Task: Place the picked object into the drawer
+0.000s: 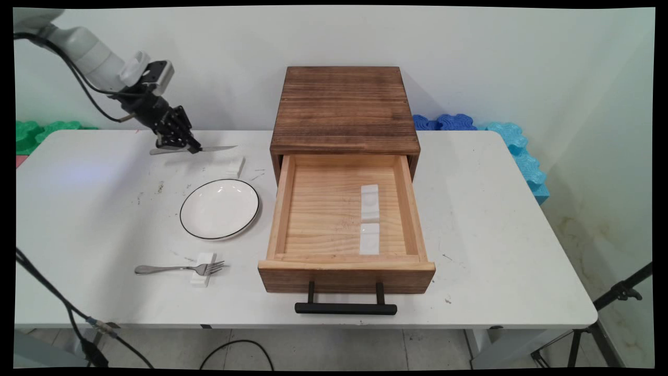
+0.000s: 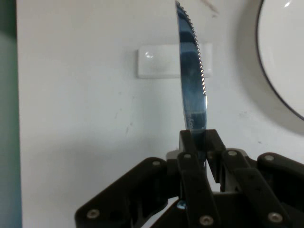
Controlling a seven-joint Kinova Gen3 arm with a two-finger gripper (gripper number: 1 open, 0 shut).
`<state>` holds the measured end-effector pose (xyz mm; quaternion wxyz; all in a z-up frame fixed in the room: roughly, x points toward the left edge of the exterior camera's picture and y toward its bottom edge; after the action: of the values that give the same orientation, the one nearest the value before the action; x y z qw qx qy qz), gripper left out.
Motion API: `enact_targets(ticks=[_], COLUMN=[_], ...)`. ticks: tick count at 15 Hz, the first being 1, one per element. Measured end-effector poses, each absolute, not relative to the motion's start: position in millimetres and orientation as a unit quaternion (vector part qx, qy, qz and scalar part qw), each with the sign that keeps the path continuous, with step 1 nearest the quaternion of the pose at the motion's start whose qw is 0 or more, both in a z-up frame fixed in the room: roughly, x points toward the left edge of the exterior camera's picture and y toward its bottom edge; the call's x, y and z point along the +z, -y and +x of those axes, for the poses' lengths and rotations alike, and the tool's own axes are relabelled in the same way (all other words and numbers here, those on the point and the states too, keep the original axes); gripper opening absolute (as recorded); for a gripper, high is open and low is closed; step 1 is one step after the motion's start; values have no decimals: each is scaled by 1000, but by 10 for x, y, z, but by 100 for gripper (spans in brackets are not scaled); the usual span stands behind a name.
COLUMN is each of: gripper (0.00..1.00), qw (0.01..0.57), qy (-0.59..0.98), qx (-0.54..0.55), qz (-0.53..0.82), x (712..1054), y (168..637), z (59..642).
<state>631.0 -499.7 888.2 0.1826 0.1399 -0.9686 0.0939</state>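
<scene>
Knife (image 1: pixel 209 149) clamped in my tool (image 1: pixel 180 145), blade horiz., held above counter (image 1: pixel 94 209) over white rest (image 1: pixel 236 167), plate (image 1: pixel 219 209) near.

Knife (image 1: pixel 209 149) up off the table, clamped by the gripper (image 1: pixel 180 147), serrated steel blade level and pointing right, hanging just above its white rest (image 1: pixel 236 167) behind the plate (image 1: pixel 219 209).
</scene>
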Motion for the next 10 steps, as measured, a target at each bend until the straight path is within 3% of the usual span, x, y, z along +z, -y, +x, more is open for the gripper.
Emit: enact_targets(ticks=[10], gripper=[0], qw=[193], qy=[968], qx=[101], qz=[125], x=[9428], y=[4503], z=[6148])
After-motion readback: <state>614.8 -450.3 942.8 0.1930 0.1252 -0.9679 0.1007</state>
